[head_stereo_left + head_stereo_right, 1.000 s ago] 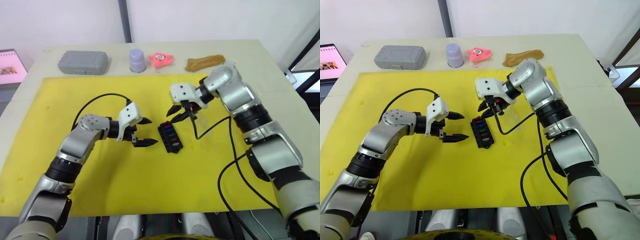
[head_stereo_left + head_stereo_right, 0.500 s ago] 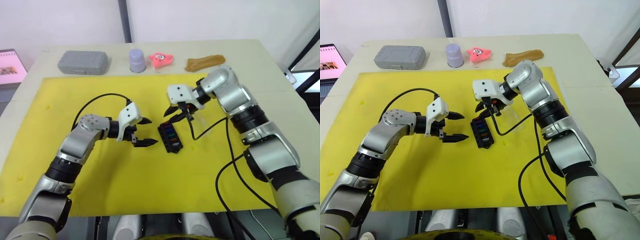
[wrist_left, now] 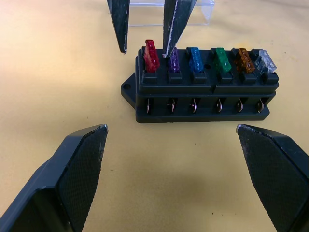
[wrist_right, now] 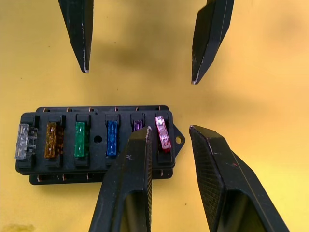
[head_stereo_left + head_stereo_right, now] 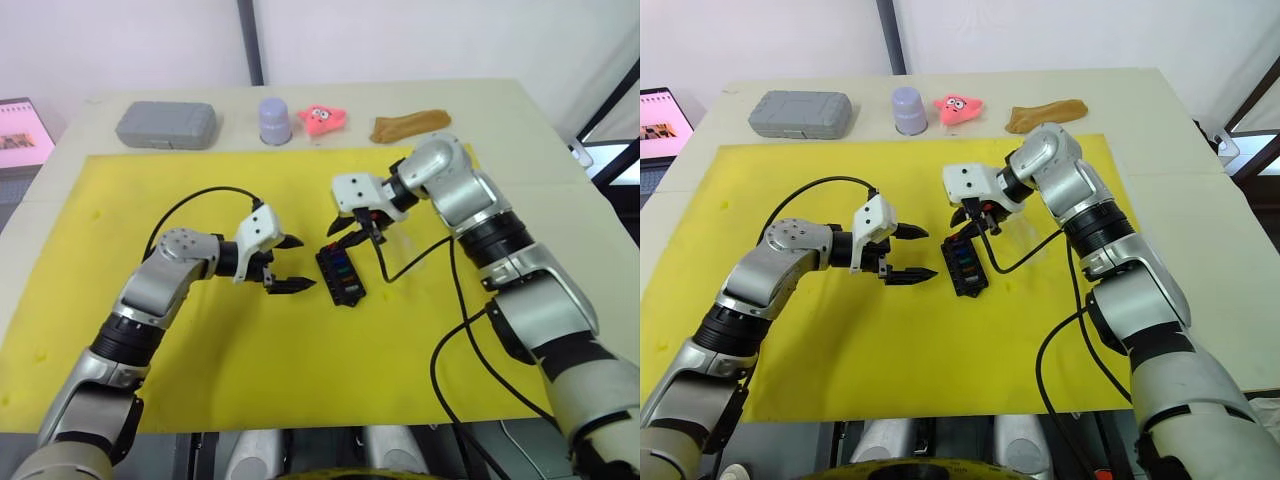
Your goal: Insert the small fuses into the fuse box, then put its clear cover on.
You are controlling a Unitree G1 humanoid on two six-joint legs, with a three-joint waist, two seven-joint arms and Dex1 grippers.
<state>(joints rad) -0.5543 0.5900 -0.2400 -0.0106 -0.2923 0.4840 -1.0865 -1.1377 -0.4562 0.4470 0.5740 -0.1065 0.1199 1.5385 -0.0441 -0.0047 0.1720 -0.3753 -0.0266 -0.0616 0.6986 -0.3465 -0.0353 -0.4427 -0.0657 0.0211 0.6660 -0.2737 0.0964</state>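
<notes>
The right gripper (image 4: 169,133), fingers parted and empty, straddles the tilted red blade fuse (image 4: 162,133) at the black fuse box's (image 3: 203,92) end slot; pressing it straight down should seat it.

Black fuse box (image 3: 205,96) on yellow mat (image 5: 300,380), beige table (image 5: 530,110). 6 fuses (image 3: 207,60) in a row: red, purple, blue, green, amber-brown, clear-grey. Grey case (image 5: 166,124), lavender cup (image 5: 274,119), pink toy (image 5: 322,116), tan-brown object (image 5: 410,124).
</notes>
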